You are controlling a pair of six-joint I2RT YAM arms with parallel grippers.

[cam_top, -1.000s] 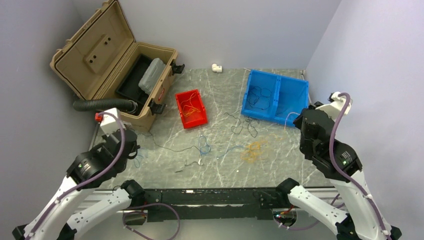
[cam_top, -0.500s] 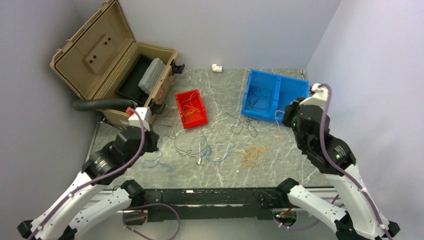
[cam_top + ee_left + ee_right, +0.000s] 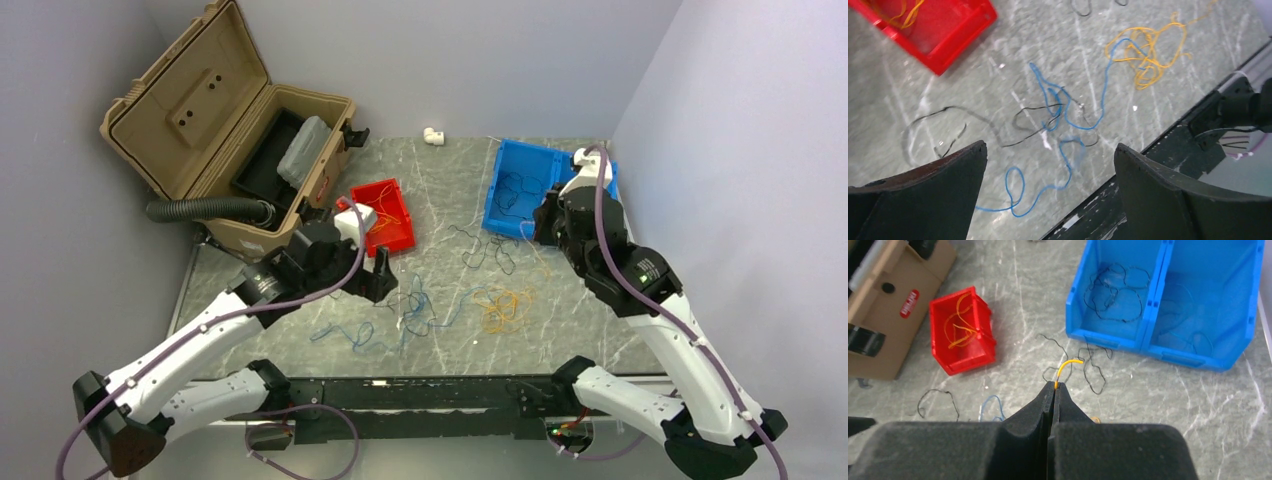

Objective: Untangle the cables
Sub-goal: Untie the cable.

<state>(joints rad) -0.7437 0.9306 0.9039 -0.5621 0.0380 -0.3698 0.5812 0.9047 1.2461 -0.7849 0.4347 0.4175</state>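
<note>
The cables lie loose on the marble table (image 3: 600, 330). A blue cable (image 3: 412, 312) and a dark one (image 3: 948, 125) tangle at the centre, and an orange cable (image 3: 506, 306) bunches to their right. My left gripper (image 3: 385, 278) hovers open above the blue cable (image 3: 1068, 117) with nothing between its fingers (image 3: 948, 185). My right gripper (image 3: 542, 228) is raised near the blue bin and shut on an end of the orange cable (image 3: 1068, 365), which sticks out past its tips (image 3: 1055, 386). The orange bunch (image 3: 1148, 55) shows in the left wrist view.
A red bin (image 3: 382, 216) holds orange strands. A blue two-part bin (image 3: 550, 190) holds dark and blue wire loops (image 3: 1113, 290). An open tan case (image 3: 230, 150) with a black ribbed hose (image 3: 200, 210) stands at back left. More dark loops (image 3: 480, 250) lie mid-table.
My left arm has swung right to the table's middle and its gripper has opened, leaving the blue cable spread out. The right arm has moved back and left, still holding the orange cable.
</note>
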